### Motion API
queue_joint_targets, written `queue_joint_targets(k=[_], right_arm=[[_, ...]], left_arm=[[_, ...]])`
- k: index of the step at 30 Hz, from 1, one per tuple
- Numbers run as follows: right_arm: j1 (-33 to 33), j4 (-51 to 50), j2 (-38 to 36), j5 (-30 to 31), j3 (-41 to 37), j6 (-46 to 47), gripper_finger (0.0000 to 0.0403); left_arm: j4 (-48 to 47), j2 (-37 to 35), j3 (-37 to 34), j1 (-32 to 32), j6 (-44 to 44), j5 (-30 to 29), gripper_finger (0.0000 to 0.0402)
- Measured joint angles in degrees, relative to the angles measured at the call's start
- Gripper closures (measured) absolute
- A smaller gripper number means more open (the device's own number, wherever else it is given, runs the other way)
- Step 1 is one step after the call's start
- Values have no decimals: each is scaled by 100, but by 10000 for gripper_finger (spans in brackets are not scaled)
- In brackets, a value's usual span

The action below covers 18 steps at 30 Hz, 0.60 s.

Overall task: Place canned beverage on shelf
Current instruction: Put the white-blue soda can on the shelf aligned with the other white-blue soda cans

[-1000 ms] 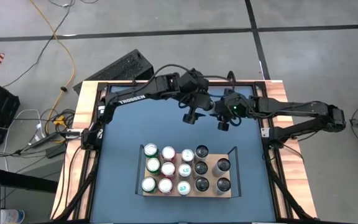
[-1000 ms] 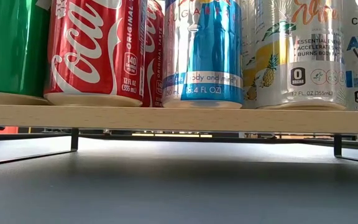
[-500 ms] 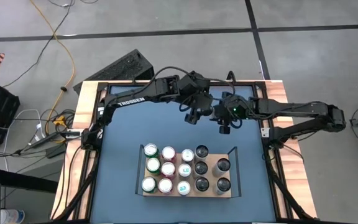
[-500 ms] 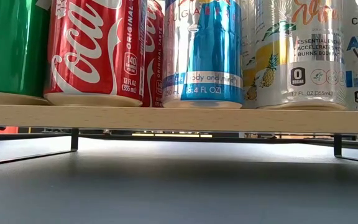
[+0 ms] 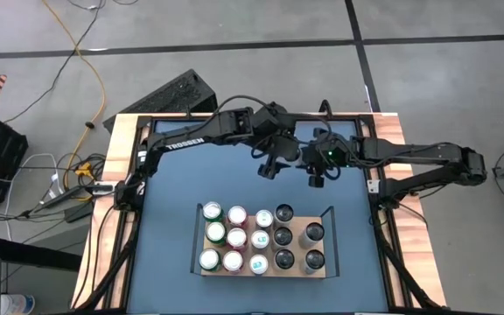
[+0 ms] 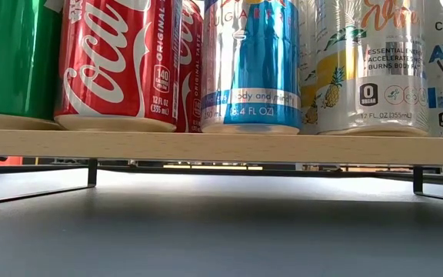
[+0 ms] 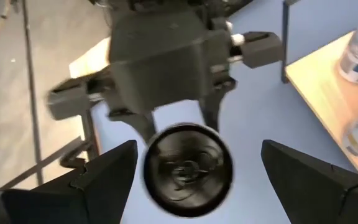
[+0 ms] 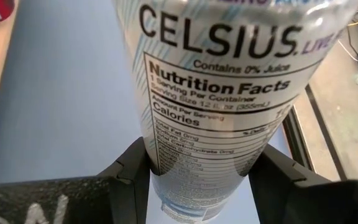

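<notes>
The right end effector (image 5: pixel 316 178) is clamped on a Celsius can (image 8: pixel 216 93), held above the blue surface (image 5: pixel 173 201) beyond the shelf (image 5: pixel 326 273), well apart from it; the left end effector (image 5: pixel 269 166) hangs just beside the can, fingers (image 7: pixel 104 177) spread apart and empty; the shelf carries rows of upright cans (image 5: pixel 236 237).

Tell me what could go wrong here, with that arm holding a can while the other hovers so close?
The right gripper pinches the Celsius can only near its end, so it could slip or tilt in transit.

The open left gripper hangs right beside it above the table; the arms could bump.

The shelf is crowded with standing cans, leaving little bare board, so setting this one down might knock a neighbour over.
</notes>
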Motion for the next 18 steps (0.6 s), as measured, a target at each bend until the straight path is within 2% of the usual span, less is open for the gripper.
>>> queue_joint_targets(k=[18], right_arm=[[1,55,0,6,-2,-29,209]], left_arm=[[130,17,-122,146,8,84,72]])
